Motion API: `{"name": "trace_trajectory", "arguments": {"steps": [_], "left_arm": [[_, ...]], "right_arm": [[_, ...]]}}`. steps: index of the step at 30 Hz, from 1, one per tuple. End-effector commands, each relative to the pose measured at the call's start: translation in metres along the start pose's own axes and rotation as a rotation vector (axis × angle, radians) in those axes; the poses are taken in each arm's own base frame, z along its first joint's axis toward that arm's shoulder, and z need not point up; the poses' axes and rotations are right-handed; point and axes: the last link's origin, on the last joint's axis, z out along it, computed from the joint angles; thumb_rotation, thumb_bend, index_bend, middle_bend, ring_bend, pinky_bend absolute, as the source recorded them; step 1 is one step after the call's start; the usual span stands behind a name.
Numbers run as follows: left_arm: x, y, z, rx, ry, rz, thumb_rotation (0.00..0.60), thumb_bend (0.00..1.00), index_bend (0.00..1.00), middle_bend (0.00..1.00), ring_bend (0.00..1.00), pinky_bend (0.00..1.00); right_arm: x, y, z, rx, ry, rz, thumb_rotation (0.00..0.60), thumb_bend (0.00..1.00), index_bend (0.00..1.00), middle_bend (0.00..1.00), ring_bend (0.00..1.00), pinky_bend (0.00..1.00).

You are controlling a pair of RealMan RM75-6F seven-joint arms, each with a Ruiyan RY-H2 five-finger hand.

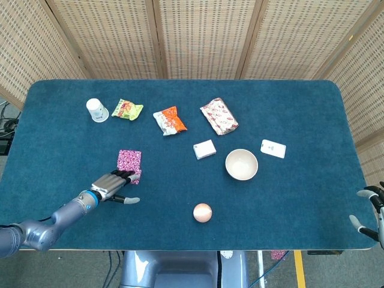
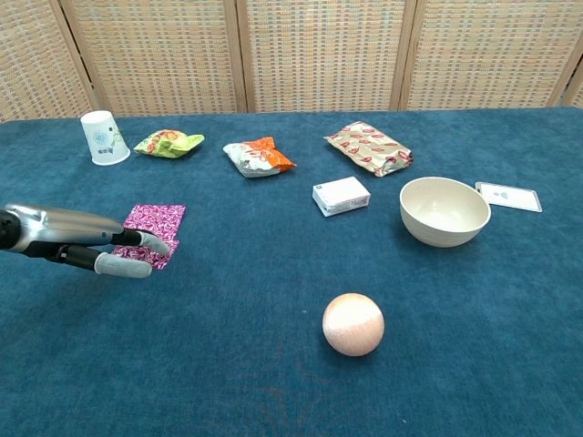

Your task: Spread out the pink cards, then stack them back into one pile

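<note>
The pink patterned cards (image 1: pixel 129 164) (image 2: pixel 153 223) lie on the blue table, fanned a little toward the front, left of centre. My left hand (image 1: pixel 114 185) (image 2: pixel 107 250) lies flat, its fingertips pressing the near end of the cards and its thumb off to the side. At the table's front right corner my right hand (image 1: pixel 371 211) hovers with its fingers apart and holds nothing; the chest view does not show it.
A paper cup (image 1: pixel 96 110), a green snack bag (image 1: pixel 127 109), an orange bag (image 1: pixel 170 120) and a red-patterned bag (image 1: pixel 218 116) line the back. A small white box (image 1: pixel 204 149), a bowl (image 1: pixel 242 165), a white card (image 1: pixel 273 148) and a pink ball (image 1: pixel 202 212) lie right of the cards.
</note>
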Motion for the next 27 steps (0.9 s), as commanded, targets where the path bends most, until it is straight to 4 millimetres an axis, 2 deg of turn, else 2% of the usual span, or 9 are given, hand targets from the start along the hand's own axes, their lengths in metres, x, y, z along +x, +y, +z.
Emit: {"name": "trace_trajectory", "arguments": {"steps": [1,12,16,21,27], "left_arm": [[-0.001,0.002,-0.003,-0.005,-0.001,0.008,0.007,0.00,0.00,0.00,0.00,0.04],[-0.005,0.015,-0.015,-0.046,-0.020,0.036,0.006,0.00,0.00,0.00,0.00,0.04],[0.001,0.020,-0.020,-0.065,0.027,0.045,0.005,0.00,0.00,0.00,0.00,0.04],[0.013,0.013,-0.017,-0.043,0.093,0.028,0.006,0.00,0.00,0.00,0.00,0.04],[0.025,-0.003,-0.004,0.014,0.132,0.005,0.006,0.00,0.00,0.00,0.00,0.04]], "right_arm": [[0.000,0.000,0.000,-0.001,0.001,0.000,0.600,0.23,0.35,0.31,0.16,0.14],[0.000,0.001,0.000,-0.003,0.004,0.002,0.600,0.23,0.35,0.31,0.16,0.14],[0.000,0.001,0.001,0.000,0.004,0.003,0.600,0.23,0.35,0.31,0.16,0.14],[0.000,0.001,0.002,0.002,0.004,0.004,0.600,0.23,0.35,0.31,0.16,0.14],[0.000,0.001,0.000,-0.002,0.005,0.002,0.600,0.23,0.35,0.31,0.16,0.14]]}}
